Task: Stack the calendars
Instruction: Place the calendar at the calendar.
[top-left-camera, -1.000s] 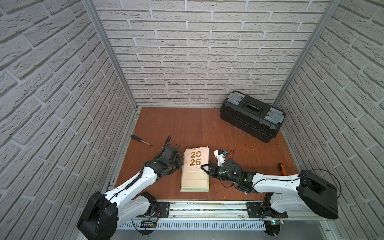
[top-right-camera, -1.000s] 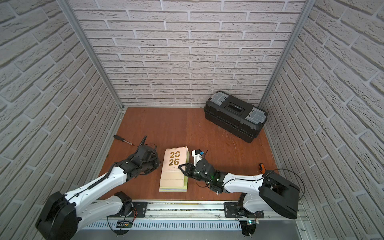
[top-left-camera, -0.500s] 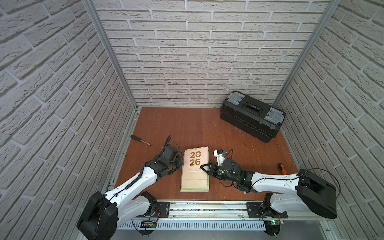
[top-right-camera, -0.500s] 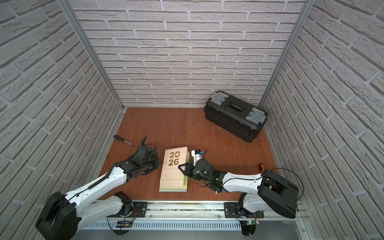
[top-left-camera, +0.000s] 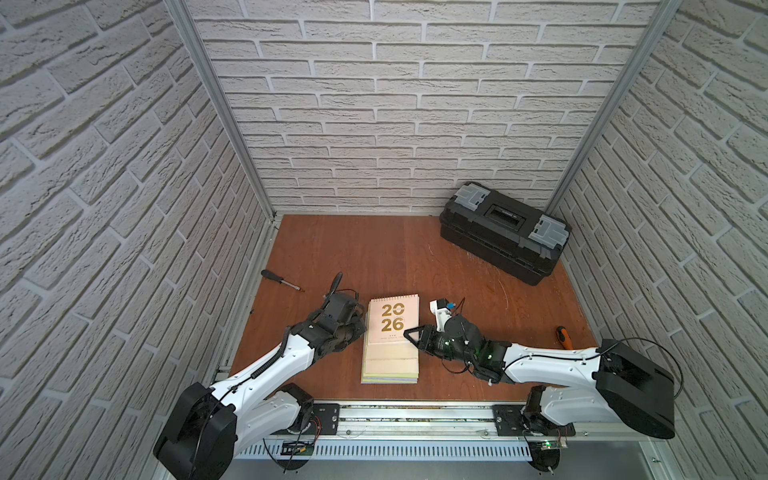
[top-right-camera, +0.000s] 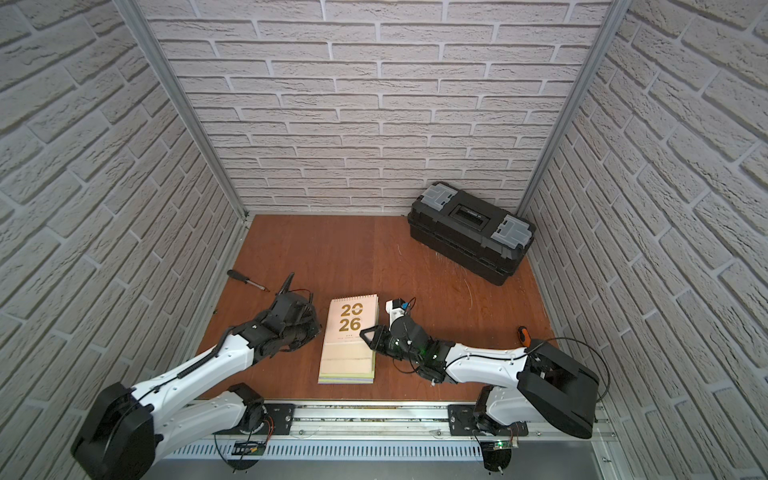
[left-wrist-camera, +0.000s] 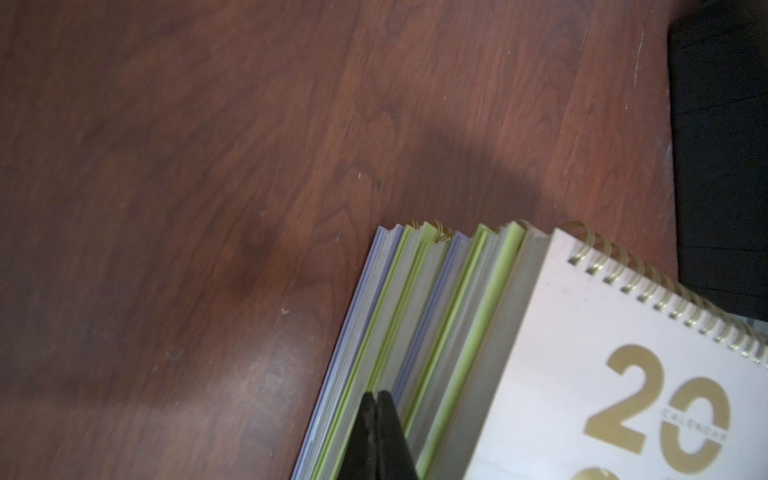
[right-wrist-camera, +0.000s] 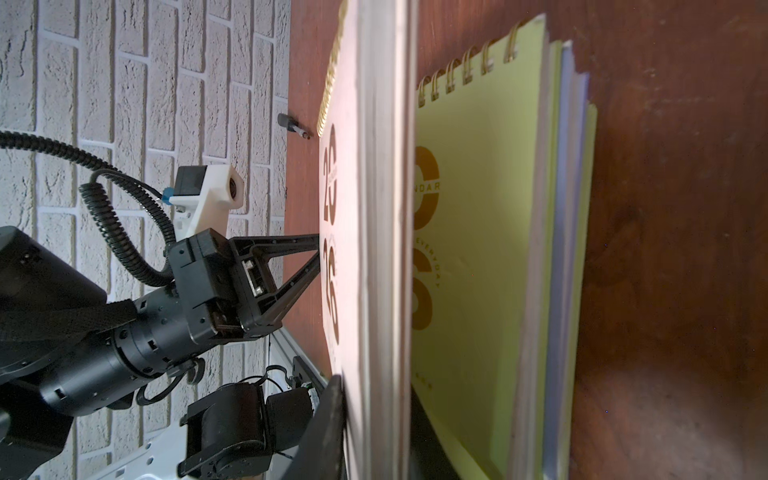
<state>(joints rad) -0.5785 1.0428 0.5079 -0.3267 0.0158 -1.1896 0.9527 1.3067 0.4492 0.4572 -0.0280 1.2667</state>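
Mid-tabletop (top-left-camera: 374, 257): calendars (left-wrist-camera: 419, 316) stacked, cream calendar (top-left-camera: 392, 322) topmost. Likely stiff, light, slick, so pinch side edge. Left jaws shut, empty; right jaws straddle cream calendar's edge, grip unclear.

A black plastic rectangular toolbox (top-left-camera: 503, 232) (top-right-camera: 469, 232) with grey latches sat at the upper right of the reddish-brown wooden tabletop (top-left-camera: 374, 257) in both top views, angled against the white brick-pattern back wall (top-left-camera: 395, 104). A black-handled screwdriver (top-left-camera: 280, 279) (top-right-camera: 246, 279) lay near the left edge. An orange-handled tool (top-left-camera: 564, 336) (top-right-camera: 524, 334) lay at the right edge.
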